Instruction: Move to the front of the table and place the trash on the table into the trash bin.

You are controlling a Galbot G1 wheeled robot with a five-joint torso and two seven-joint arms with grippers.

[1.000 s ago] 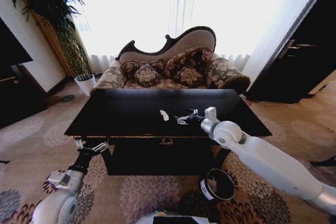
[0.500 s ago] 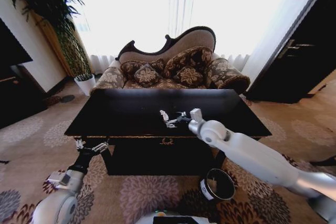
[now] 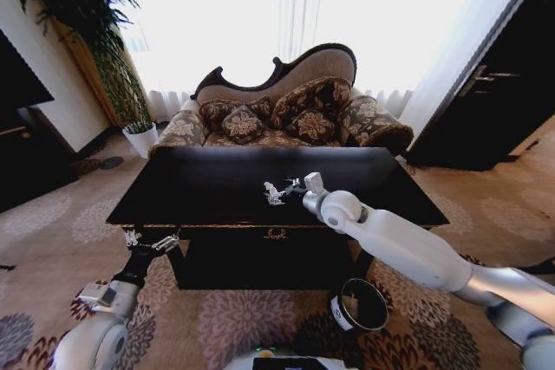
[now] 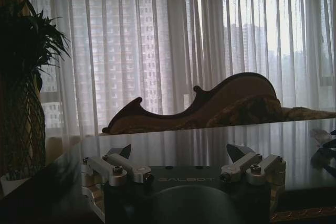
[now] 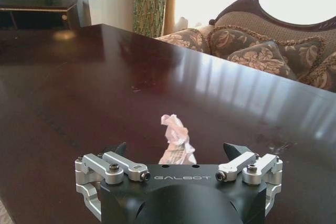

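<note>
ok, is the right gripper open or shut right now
Open. In the right wrist view the right gripper has its fingertips spread apart on either side of the paper wad on the table, not clamping it.

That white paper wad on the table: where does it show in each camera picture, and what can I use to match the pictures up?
Head view: the wad lies mid-table, just ahead of the right gripper.
Right wrist view: the wad sits between the open fingers, on the table.
Left wrist view: I cannot make it out for certain.
Shared landmark: the sofa behind the table, with its curved dark back.
</note>
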